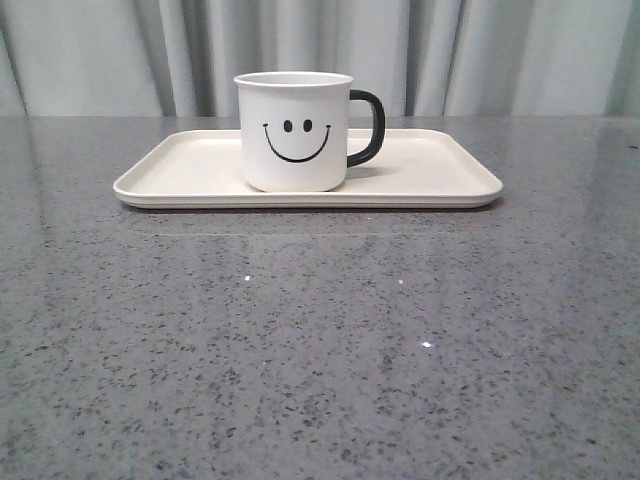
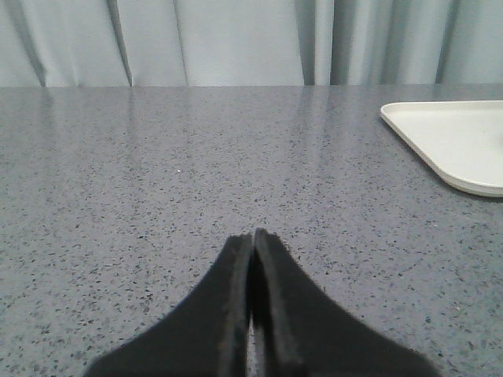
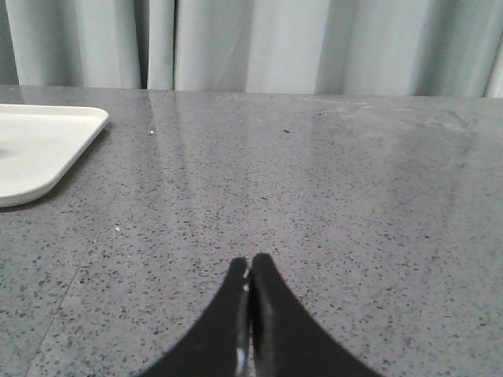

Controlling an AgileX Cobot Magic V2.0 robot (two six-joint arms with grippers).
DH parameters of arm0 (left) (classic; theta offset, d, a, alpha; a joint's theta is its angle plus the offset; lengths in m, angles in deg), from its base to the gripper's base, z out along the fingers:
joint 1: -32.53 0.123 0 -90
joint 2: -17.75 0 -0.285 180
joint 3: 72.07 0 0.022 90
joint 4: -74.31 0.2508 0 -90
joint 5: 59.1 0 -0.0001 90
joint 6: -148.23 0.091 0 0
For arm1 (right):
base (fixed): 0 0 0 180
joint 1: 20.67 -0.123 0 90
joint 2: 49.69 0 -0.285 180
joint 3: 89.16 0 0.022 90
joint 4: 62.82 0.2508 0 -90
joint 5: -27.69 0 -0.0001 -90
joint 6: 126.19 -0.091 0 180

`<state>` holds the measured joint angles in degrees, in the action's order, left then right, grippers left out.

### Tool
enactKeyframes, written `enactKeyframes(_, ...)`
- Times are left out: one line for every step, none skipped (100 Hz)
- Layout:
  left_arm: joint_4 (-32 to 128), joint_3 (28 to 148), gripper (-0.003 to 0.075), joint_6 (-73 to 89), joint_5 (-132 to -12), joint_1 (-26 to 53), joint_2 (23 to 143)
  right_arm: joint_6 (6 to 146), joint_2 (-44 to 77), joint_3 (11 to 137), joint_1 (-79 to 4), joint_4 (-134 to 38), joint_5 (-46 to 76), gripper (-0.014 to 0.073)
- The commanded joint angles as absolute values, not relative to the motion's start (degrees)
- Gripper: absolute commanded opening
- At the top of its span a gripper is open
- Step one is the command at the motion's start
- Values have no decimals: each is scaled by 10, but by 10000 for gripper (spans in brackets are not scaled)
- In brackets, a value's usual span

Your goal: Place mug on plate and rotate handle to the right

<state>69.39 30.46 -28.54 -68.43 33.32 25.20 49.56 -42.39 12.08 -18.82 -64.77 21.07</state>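
Note:
The white mug [image 1: 293, 130] with the black smiley face stands upright on the cream plate [image 1: 190, 175] at the back of the table. Its black handle [image 1: 366, 127] points to the right. A corner of the plate shows in the left wrist view [image 2: 456, 137] and in the right wrist view [image 3: 35, 149]. My left gripper [image 2: 252, 236] is shut and empty over bare table, left of the plate. My right gripper [image 3: 249, 261] is shut and empty over bare table, right of the plate. Neither gripper shows in the front view.
The grey speckled table [image 1: 320, 350] stretches from the plate to the front edge. A pale pleated curtain [image 1: 500, 55] hangs behind the table.

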Motion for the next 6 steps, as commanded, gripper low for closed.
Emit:
enactKeyframes(687,302,-19,-286,-638,333,234,494,-436,121,-185,-656,251,-60)
enactKeyframes(687,302,-19,-286,-638,333,234,494,-436,121,-185,-656,251,-60)
enactKeyframes(687,302,-19,-286,-638,333,234,494,-436,121,-185,-656,251,-60)
enactKeyframes(687,302,-19,-286,-638,333,234,494,-436,121,-185,-656,251,-60)
enactKeyframes(687,302,-19,-286,-638,333,234,494,-436,121,-185,-656,251,-60)
enactKeyframes(687,302,-19,-286,-638,333,234,494,-436,121,-185,-656,251,-60)
